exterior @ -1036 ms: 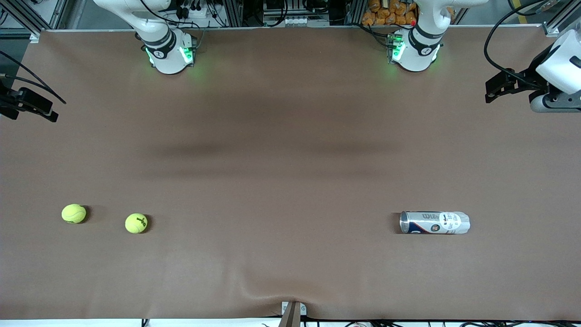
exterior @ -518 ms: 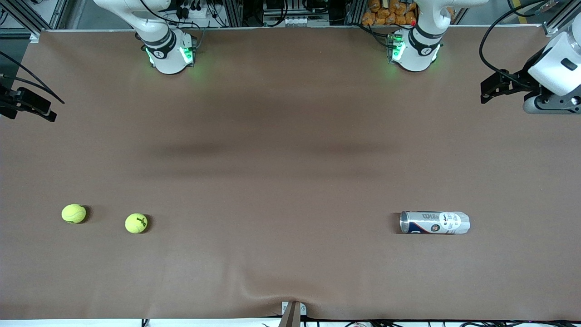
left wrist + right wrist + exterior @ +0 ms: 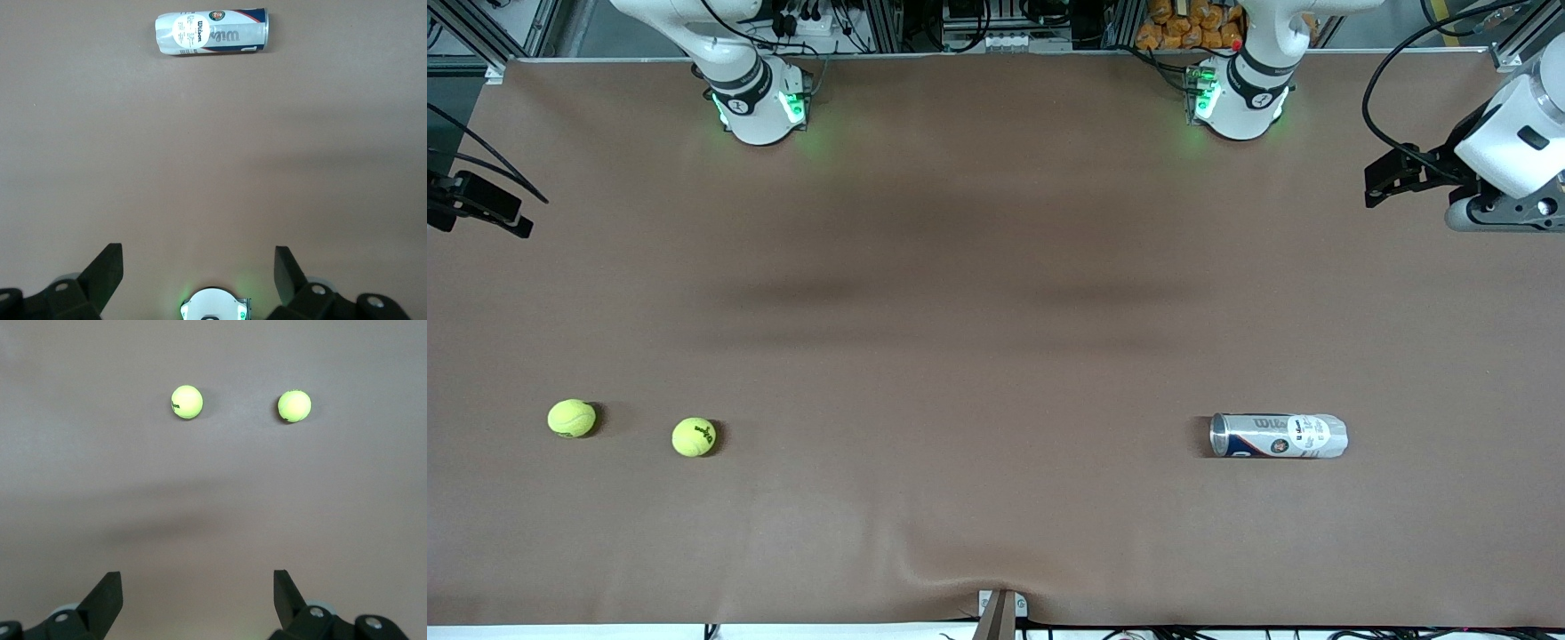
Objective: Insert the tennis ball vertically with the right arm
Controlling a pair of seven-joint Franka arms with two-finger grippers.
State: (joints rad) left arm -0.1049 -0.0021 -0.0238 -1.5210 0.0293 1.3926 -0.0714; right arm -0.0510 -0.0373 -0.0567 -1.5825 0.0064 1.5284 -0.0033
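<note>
Here, fuzzy round balls [image 3: 694, 437], cylindrical can [image 3: 1278, 436]

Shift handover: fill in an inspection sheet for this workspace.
Surface: brown cloth-covered table, wrinkled at the camera-side edge.
Job's things: two yellow-green felt tennis balls toward the right arm's end; silver tennis ball can lying on its side toward the left arm's end.
Clutter: nothing seen.
Grippers: left gripper open, empty, high over its end of the table; right gripper open, empty, over its end.
Cables: black cable looping to the left arm's wrist.
Surroundings: aluminium frame, equipment past the bases.
</note>
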